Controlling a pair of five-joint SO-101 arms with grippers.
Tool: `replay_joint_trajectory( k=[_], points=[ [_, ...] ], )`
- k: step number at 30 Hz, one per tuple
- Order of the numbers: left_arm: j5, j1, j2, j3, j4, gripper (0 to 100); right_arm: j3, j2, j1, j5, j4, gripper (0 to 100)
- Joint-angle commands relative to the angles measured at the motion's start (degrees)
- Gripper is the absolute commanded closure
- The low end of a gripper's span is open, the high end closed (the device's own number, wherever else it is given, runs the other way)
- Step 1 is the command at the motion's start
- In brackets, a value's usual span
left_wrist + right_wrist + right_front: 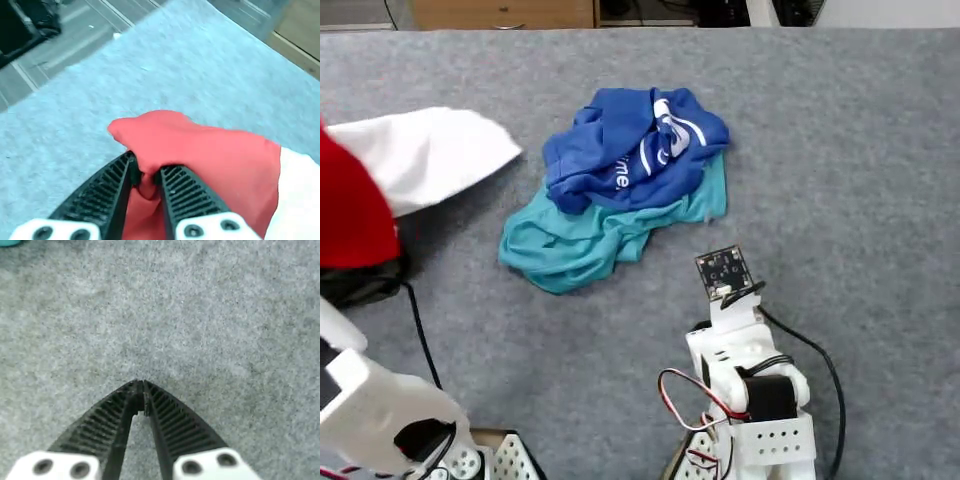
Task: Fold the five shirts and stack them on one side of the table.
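Note:
My left gripper (145,172) is shut on a fold of the red shirt (200,160), held up above the grey table. In the high view the red shirt (350,215) hangs at the far left edge with its white part showing and a dark garment (360,283) beneath. A crumpled blue shirt (635,145) lies on a teal shirt (585,240) in the table's middle. My right gripper (141,388) is shut on nothing, close over bare grey felt; its arm (735,340) sits at the front, just below the teal shirt.
Grey felt (850,180) covers the table, with open room on the right half. Black cables (420,330) run along the front left. The far table edge meets wooden furniture (500,12). The left arm's white body (380,410) fills the front left corner.

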Motion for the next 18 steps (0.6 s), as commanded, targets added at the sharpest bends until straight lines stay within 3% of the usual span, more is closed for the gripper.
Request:
replay_joint_trajectory(
  k=[1,7,13,18],
  points=[
    [-0.2,-3.9,-2.1,-2.9,-4.9,98,0.0,-5.1,-0.7,-0.1,0.2,99.3],
    [-0.2,-9.5,-1.4,-2.7,-9.6,98,0.0,-5.1,-0.7,-0.1,0.2,99.3],
    [-0.7,-9.6,0.8,1.2,-10.0,98,0.0,-5.1,-0.7,-0.1,0.1,99.3],
    [-5.1,-8.9,2.5,1.6,-9.7,85,0.0,-5.1,-0.7,-0.1,0.1,99.3]
  ],
)
